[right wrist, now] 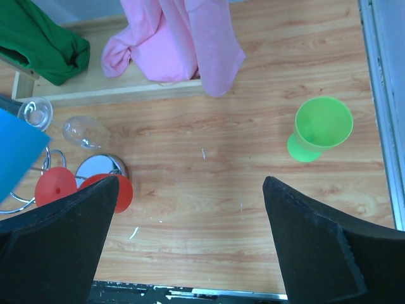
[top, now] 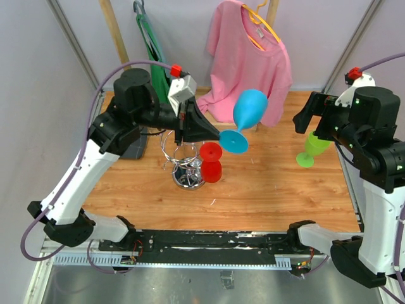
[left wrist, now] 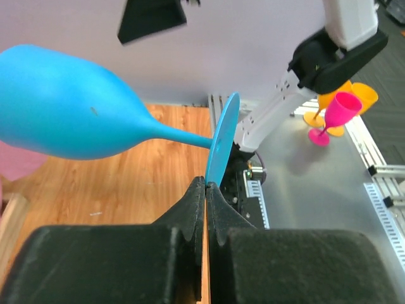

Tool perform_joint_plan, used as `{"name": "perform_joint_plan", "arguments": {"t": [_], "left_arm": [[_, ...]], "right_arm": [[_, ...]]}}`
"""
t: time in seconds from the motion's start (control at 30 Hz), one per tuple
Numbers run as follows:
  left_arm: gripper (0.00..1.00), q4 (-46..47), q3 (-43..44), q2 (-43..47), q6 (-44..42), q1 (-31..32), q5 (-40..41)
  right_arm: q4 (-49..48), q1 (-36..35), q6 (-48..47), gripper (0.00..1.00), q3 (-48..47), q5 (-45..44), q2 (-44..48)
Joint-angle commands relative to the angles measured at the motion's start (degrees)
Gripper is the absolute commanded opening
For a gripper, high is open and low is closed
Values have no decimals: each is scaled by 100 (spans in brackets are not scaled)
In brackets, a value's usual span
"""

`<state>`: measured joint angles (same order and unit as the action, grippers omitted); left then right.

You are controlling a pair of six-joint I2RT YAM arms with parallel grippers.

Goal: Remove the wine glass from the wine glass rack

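The left wrist view shows the left gripper (left wrist: pixel 205 187) closed tight on the rim of the foot of the blue wine glass (left wrist: pixel 69 104); the glass lies sideways in the air, its bowl pointing away from the fingers and cut off at the left edge. From overhead the glass hangs up and to the right of the wine glass rack (top: pixel 188 178), clear of it; the gripper partly hides the rack's wire rings, and a red glass (top: pixel 211 161) hangs upside down just beside the base. The right gripper (right wrist: pixel 190 183) gapes wide, holding nothing, with a green glass (right wrist: pixel 323 123) near its right finger.
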<state>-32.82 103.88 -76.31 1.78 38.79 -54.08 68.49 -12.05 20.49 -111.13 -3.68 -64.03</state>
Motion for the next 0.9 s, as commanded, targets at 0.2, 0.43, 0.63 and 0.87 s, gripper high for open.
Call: {"name": "perform_joint_plan", "arguments": {"t": [0.2,0.43,0.63,0.87], "left_arm": [[0,241,-1238,510,-2698,990,1119],[0,231,-1871,867,-4420,1647,1764],[0,72,-2923,1489,-5885,1886,1884],[0,-231,-3612,1893,-6695,1992,1881]], "right_arm": [[714,110,-319,98,-1027,-23,-295],[718,109,-175,98,-1032,503,-363],[874,109,-159,99,-1073,1350,-538],[1263,110,-237,99,-1172,2278,-698]]}}
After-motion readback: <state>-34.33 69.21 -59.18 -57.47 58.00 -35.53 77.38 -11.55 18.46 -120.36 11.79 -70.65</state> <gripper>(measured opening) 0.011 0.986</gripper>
